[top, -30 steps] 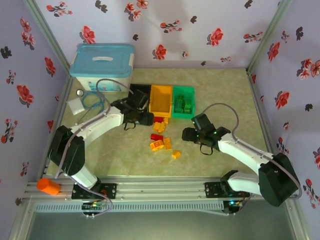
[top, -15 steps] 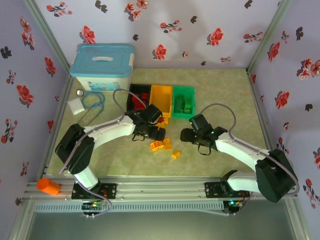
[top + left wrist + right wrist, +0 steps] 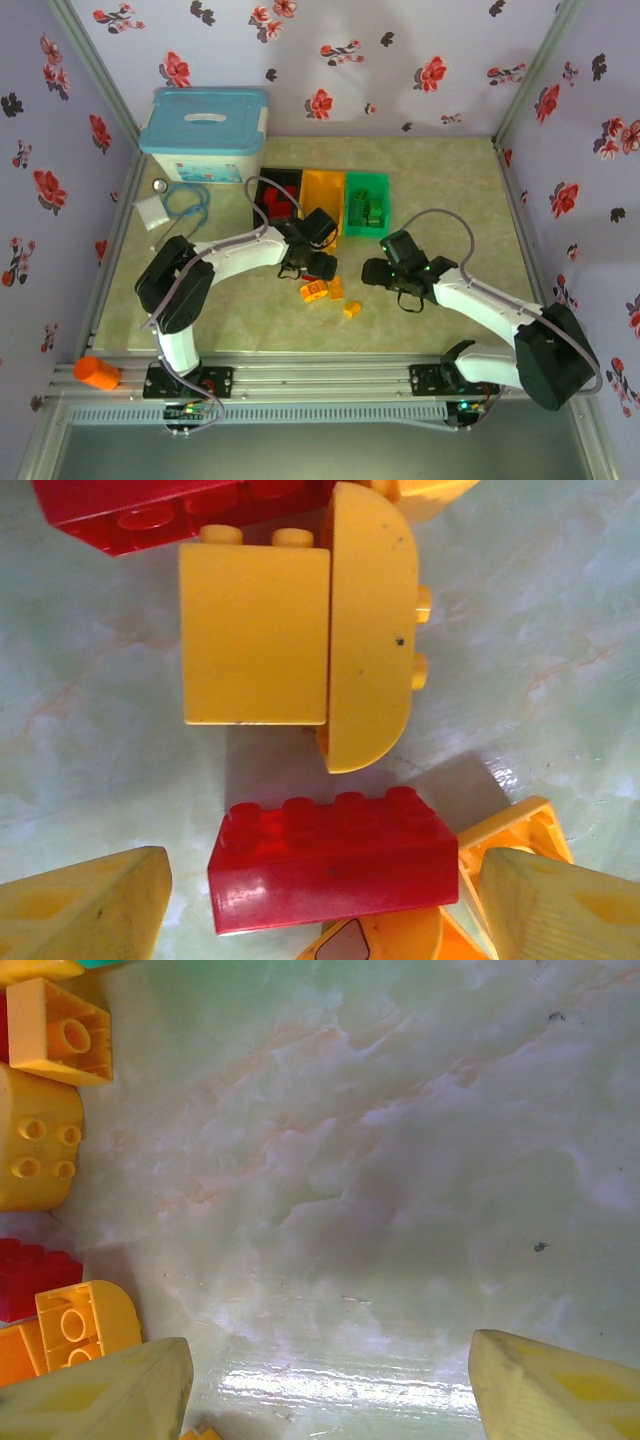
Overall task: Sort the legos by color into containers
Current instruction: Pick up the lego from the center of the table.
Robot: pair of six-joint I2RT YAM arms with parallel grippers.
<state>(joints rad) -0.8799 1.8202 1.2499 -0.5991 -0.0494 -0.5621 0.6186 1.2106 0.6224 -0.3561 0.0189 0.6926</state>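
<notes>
three bins (image 3: pixel 322 192), one lidded box (image 3: pixel 205 130), one orange cylinder (image 3: pixel 97 373).

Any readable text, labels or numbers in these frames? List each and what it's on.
No text can be read.
white box: blue print on its front, too blurred to read.
orange brick: a white, black-edged mark, cut off by the frame edge, no letters legible.
red brick: no legible marking on its studs.

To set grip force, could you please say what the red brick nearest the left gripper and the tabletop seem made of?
Red brick: likely hard moulded plastic, glossy; crisp studs, soft highlights. Tabletop: smooth marbled green sheet, perhaps vinyl; it shows glare.
</notes>
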